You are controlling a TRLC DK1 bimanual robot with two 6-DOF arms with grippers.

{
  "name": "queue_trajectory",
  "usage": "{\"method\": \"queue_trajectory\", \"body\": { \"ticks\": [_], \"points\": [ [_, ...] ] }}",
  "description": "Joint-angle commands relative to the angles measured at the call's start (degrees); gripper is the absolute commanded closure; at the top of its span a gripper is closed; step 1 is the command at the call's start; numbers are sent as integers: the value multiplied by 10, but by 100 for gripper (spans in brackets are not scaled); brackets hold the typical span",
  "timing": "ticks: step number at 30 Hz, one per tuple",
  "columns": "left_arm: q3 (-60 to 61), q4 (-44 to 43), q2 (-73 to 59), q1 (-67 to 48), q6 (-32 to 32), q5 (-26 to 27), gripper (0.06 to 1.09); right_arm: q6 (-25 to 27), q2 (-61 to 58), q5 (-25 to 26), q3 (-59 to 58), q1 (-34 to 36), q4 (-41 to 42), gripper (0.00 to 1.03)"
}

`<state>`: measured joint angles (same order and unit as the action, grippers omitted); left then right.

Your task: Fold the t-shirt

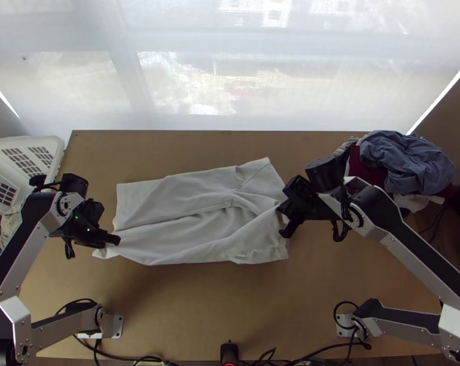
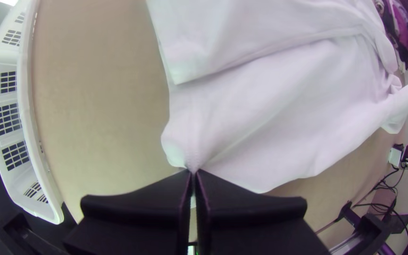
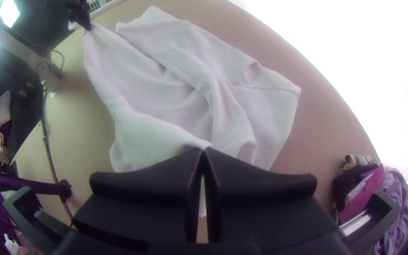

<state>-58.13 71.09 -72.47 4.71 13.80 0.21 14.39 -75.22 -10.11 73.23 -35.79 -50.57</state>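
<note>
In the top view a white t-shirt (image 1: 187, 219) lies partly folded and wrinkled across the middle of the table. My left gripper (image 1: 117, 239) is shut on its lower left corner. At the shirt's right side stands my right gripper (image 1: 283, 222), shut on the cloth. The left wrist view has the left gripper (image 2: 193, 175) pinching the hem corner of the shirt (image 2: 270, 108). In the right wrist view the tips of the right gripper (image 3: 204, 152) meet on a raised edge of the shirt (image 3: 166, 94), near a sleeve.
A white plastic basket (image 1: 52, 143) stands at the table's left edge. At the right, a pile of clothes (image 1: 407, 161) lies near the back corner. Bare wood (image 1: 218, 305) extends in front of the shirt, with cables along the near edge.
</note>
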Motion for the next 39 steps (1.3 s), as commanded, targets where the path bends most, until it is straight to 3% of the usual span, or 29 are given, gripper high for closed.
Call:
{"method": "queue_trajectory", "body": {
  "ticks": [1, 13, 39],
  "points": [
    [-37, -39, -32, 22, 4, -10, 105, 1, -39, -1, 38, 34, 14, 100],
    [-136, -76, -108, 16, -18, -6, 105, 2, -129, -3, 121, 76, 33, 100],
    [-339, -62, -290, -7, -23, -12, 105, 16, -362, -17, 373, 164, 20, 100]
  ]
}}
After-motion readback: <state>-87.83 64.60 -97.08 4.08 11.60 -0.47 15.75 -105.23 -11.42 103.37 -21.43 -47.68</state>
